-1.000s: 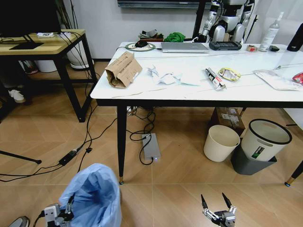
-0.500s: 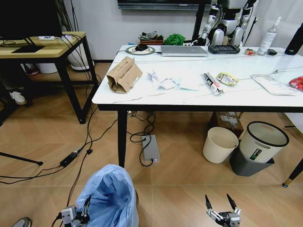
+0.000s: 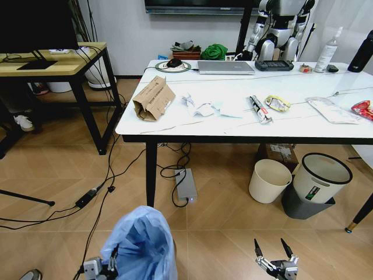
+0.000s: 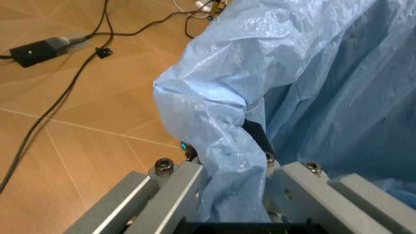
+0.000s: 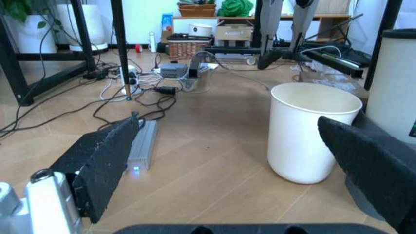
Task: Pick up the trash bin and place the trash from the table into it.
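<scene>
Crinkled light-blue plastic marked the trash bin (image 3: 141, 245), which stood low at my left side, in front of the table. My left gripper (image 3: 99, 269) sat at the bin's left edge. In the left wrist view its fingers (image 4: 170, 183) were closed on a fold of the bag lining (image 4: 224, 146) at the rim, so I held the bin by its liner and edge, not around its body. The bin stood upright with its mouth facing up.

The table (image 3: 175, 119) lay ahead of and above both grippers, its long axis running left to right across my front. The trash lay spread along that axis: torn cardboard (image 3: 152, 99) at the left end, crumpled white paper (image 3: 204, 107) beside it, a tube-shaped wrapper (image 3: 259, 109) and a yellow wrapper (image 3: 277, 103) near the middle, and a flat white pouch (image 3: 330, 109) and a red wrapper (image 3: 364, 109) at the right.

My right gripper (image 3: 276, 259) hung low at my right, fingers (image 5: 97, 165) spread wide and holding nothing. Judgement: the bin was on the left arm, so the free right gripper was better placed for the litter, all of which lay well above and forward of it.
</scene>
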Robot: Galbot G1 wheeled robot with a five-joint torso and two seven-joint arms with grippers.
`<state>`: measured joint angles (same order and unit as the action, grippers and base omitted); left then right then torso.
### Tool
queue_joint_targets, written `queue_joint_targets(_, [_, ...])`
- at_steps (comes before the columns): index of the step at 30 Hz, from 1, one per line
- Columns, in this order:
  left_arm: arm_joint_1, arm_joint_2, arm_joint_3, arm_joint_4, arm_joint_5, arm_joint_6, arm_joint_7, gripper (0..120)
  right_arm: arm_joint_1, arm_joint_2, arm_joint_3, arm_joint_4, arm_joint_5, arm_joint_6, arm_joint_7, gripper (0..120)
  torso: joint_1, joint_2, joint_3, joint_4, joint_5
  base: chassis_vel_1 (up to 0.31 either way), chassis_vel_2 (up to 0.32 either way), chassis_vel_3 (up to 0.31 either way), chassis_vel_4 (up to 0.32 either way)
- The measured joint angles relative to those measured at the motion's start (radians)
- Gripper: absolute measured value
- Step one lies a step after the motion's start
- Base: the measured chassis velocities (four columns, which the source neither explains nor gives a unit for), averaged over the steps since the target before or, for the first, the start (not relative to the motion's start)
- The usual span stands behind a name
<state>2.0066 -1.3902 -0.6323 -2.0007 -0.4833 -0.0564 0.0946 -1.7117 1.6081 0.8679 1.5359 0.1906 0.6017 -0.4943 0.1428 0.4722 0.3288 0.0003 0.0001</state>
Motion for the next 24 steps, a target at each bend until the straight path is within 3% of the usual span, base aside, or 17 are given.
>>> queue_joint_targets(24, [-0.017, -0.001, 0.011, 0.001, 0.037, -0.002, -0.001, 0, -0.001, 0.000, -0.003, -0.003, -0.003, 0.003, 0.000, 100, 0.038, 0.100, 0.062, 0.0000, 0.0000, 0.000, 0.000, 0.000, 0.000])
